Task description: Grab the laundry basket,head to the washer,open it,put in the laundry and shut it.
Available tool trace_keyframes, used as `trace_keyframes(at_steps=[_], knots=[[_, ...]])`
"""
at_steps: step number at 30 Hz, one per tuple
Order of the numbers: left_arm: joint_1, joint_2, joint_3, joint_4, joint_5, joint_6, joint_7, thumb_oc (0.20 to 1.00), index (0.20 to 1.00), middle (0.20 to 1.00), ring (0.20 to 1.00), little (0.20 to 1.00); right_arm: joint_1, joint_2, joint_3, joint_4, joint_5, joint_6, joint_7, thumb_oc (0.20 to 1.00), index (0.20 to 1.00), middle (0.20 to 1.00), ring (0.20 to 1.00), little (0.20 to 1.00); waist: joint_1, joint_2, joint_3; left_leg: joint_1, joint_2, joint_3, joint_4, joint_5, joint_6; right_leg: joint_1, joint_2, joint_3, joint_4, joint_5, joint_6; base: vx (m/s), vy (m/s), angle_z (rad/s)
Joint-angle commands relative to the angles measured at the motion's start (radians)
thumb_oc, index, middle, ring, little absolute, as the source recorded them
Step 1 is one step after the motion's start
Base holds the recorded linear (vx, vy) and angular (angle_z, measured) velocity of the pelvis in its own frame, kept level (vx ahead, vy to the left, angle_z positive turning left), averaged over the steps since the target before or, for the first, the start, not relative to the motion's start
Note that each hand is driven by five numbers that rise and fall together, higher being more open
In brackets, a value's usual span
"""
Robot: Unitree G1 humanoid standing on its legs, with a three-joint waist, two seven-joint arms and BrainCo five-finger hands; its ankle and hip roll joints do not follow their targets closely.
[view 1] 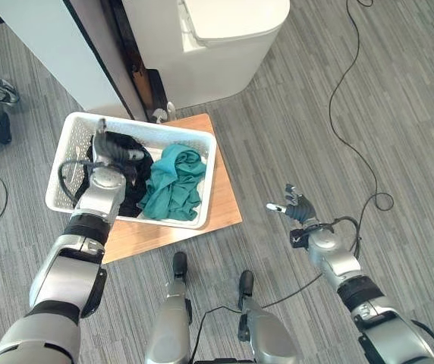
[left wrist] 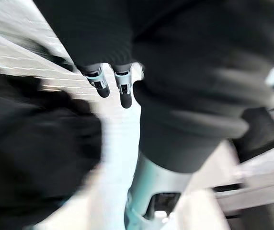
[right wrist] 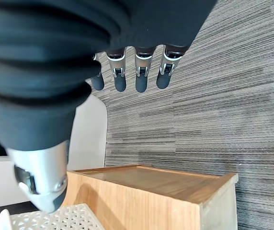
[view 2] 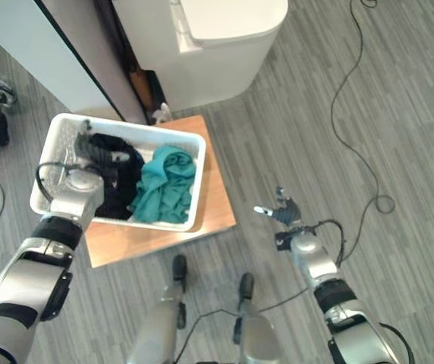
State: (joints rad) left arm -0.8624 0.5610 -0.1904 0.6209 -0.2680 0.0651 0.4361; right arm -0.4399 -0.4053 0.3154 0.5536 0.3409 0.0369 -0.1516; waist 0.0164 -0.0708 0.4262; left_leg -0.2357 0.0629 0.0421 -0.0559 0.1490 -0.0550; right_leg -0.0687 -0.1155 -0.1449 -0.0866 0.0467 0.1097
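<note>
Laundry basket (view 1: 194, 142) long axis runs left-right; left hand (view 1: 111, 151) above it, grip unclear; right hand (view 1: 297, 205) fingers apart.

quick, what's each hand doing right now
Left hand: above the laundry basket, over the black clothes; grip cannot be told.
Right hand: open, holding nothing.

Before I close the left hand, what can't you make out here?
- Left hand fingers: above the laundry basket, over the black garment; its wrist view is blurred, so grip unclear.
- Washer: cut off by the top edge, door unseen.
- What lies under the teal garment: hidden.
</note>
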Motion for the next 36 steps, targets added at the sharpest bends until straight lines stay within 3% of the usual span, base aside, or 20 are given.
trace_keyframes(at_steps=[1,9,12,19,22,36], knots=[[-0.039,0.043,0.039,0.036,0.072,-0.064,0.094,1.000,1.000,1.000,1.000,1.000,0.048,-0.025,-0.031,-0.056,-0.001,-0.058,-0.009,1.000,1.000,1.000,1.000,1.000,0.033,0.008,-0.066,-0.025,-0.007,-0.023,0.137,-0.133,0.022,-0.082,-0.065,-0.038,0.112,-0.016,0.025,0.00,0.000,0.00],[-0.042,0.146,0.079,0.094,0.165,-0.015,0.133,1.000,1.000,1.000,1.000,1.000,0.062,-0.020,-0.026,-0.082,0.000,-0.073,0.006,1.000,1.000,1.000,1.000,1.000,0.027,-0.002,-0.068,-0.041,-0.004,-0.018,0.146,-0.141,0.020,-0.098,-0.064,-0.033,0.115,-0.017,0.021,0.00,-0.001,-0.01],[-0.043,0.155,0.081,0.181,0.101,-0.025,0.114,1.000,1.000,1.000,1.000,1.000,0.054,-0.021,-0.020,-0.094,0.012,-0.072,0.006,1.000,1.000,1.000,1.000,1.000,0.024,-0.003,-0.060,-0.045,-0.003,-0.016,0.147,-0.139,0.020,-0.105,-0.062,-0.030,0.116,-0.015,0.019,-0.01,0.001,-0.04],[-0.224,0.163,-0.037,0.523,-0.061,-0.040,0.028,1.000,1.000,1.000,1.000,1.000,0.020,-0.050,0.033,-0.086,0.059,-0.089,0.004,1.000,1.000,1.000,1.000,1.000,0.009,-0.013,-0.030,-0.069,0.004,-0.014,0.150,-0.125,0.016,-0.128,-0.057,-0.035,0.120,-0.005,0.021,0.00,0.000,-0.01],[-0.304,0.196,-0.103,0.629,0.032,-0.017,0.036,1.000,1.000,1.000,1.000,1.000,0.014,-0.053,0.052,-0.097,0.084,-0.108,0.020,1.000,1.000,1.000,1.000,1.000,0.004,-0.024,-0.016,-0.076,0.009,-0.011,0.153,-0.122,0.013,-0.137,-0.055,-0.034,0.121,-0.001,0.022,0.00,0.000,0.00],[-0.366,0.264,-0.130,0.701,0.038,-0.011,0.033,1.000,1.000,1.000,1.000,1.000,0.030,-0.063,0.075,-0.127,0.121,-0.136,0.040,1.000,1.000,1.000,1.000,1.000,0.003,-0.056,0.013,-0.109,0.026,-0.008,0.163,-0.118,0.004,-0.159,-0.047,-0.041,0.108,0.016,0.030,0.00,0.000,0.00]])
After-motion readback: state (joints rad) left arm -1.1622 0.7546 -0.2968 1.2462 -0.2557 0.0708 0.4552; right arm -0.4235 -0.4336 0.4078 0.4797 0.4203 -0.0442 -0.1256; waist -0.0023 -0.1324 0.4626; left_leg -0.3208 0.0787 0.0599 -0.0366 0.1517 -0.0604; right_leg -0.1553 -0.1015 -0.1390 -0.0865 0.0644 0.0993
